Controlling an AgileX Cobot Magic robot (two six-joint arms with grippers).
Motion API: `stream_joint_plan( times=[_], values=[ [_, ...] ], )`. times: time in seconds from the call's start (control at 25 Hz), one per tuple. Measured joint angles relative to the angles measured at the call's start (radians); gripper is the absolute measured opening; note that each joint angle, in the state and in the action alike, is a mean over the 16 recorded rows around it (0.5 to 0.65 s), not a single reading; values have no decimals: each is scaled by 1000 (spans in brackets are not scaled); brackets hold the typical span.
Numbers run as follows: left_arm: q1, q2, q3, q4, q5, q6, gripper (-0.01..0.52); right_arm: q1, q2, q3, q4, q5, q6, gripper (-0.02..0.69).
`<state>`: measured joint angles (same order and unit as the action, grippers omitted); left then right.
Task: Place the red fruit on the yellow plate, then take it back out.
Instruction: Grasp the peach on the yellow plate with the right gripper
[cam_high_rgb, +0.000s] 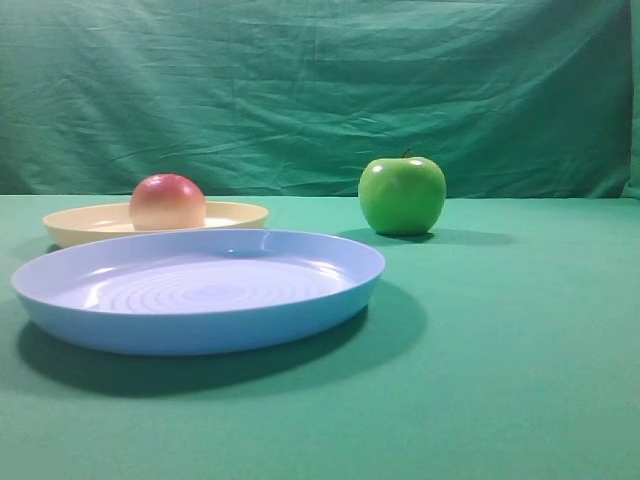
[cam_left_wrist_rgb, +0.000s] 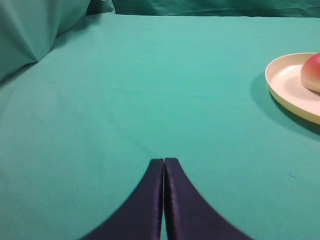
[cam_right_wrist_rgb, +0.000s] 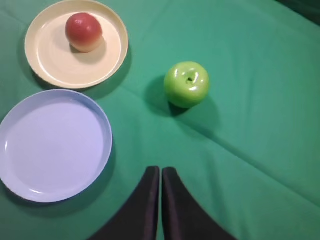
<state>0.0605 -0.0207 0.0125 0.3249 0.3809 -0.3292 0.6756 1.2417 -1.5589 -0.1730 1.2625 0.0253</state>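
Small round red fruit (cam_right_wrist_rgb: 84, 31) sits off-centre on the shallow yellow plastic plate (cam_right_wrist_rgb: 55, 65); left gripper (cam_left_wrist_rgb: 164, 161) and right gripper (cam_right_wrist_rgb: 160, 170) both pinched together, holding nothing.

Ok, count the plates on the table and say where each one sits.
2. The yellow plate lies farther from the right arm, with the red fruit on it. The blue plate lies nearer, beside it, holding nothing. No others show.

Left tool (cam_left_wrist_rgb: 164, 161) and right tool (cam_right_wrist_rgb: 161, 170) apparently closed, holding nothing.
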Motion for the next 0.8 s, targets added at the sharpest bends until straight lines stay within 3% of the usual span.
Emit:
stream_joint_plan(
  times=[0.48, 0.8],
  values=[
    [0, 0, 0, 0, 0, 0, 0, -193, -252, 55, 25, -17, 44, 0],
    [0, 0, 0, 0, 0, 0, 0, -389, -470, 304, 68, -188, 49, 0]
  ],
)
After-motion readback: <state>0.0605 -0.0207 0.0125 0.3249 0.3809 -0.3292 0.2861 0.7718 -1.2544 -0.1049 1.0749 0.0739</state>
